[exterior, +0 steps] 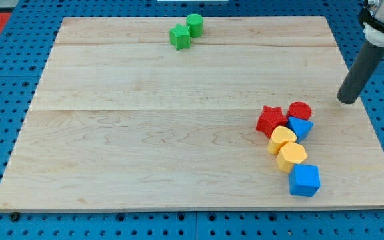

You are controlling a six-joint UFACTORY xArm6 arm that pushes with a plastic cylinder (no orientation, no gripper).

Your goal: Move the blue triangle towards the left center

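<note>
Now I am approaching: my tip (346, 101) touches nothing, up and right of the blue triangle (301, 127), which sits wedged against the red cylinder (300, 111). Next I must get to its right and push left.

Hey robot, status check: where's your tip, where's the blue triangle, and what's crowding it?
My tip apart from the blocks, up-right of the cluster. Blue triangle at view's right, untouched. Red cylinder, red star, yellow block packed against it.
</note>
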